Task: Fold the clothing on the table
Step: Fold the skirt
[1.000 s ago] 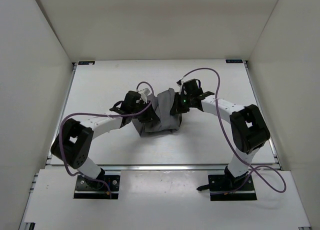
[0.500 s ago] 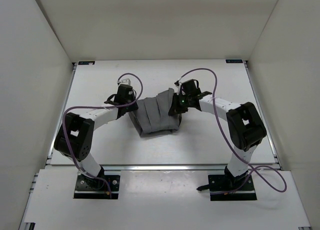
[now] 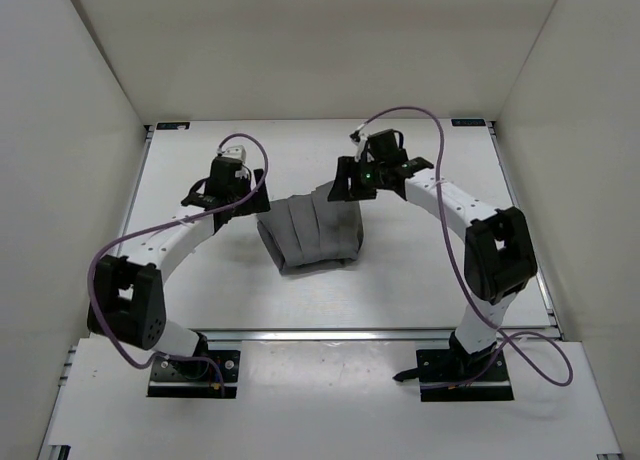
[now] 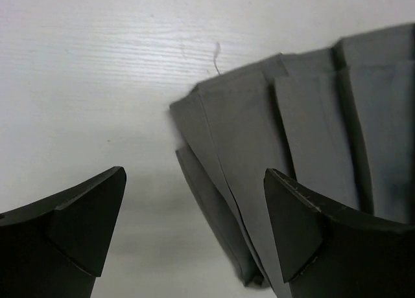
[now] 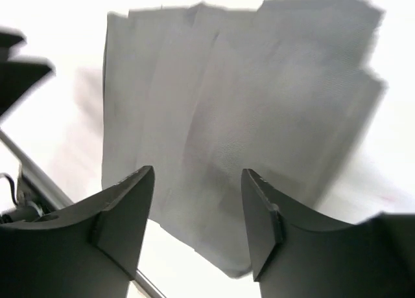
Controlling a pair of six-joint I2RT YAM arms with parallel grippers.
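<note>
Lying near the middle of the white table [image 3: 420,280], the clothing [image 3: 310,235] is a dark grey pleated garment gathered into a compact, fan-like stack, narrower at the near end and wider toward the far wall. The left pincer [image 3: 246,200] hangs just beside its left edge with its jaws spread wide and nothing between them. The left wrist view shows that pincer [image 4: 194,175] above the cloth's corner, where several layers lie one over another. The right pincer [image 3: 350,187] hovers at the far right corner of the garment, and its wrist view, though blurred, shows the pincer [image 5: 198,173] parted and empty, with the cloth flat beyond it. To my eye the fabric looks light, thin and limp, so it should sag wherever it is not supported. It does not seem fragile. The pressed pleats probably give it a little spring along their length, and may make it want to fan open. The stacked layers could slide over each other, so a pinch that catches only the top one would likely peel it away. The safest hold looks like the two far corners, one per pincer, biting down through every layer at the edge.
</note>
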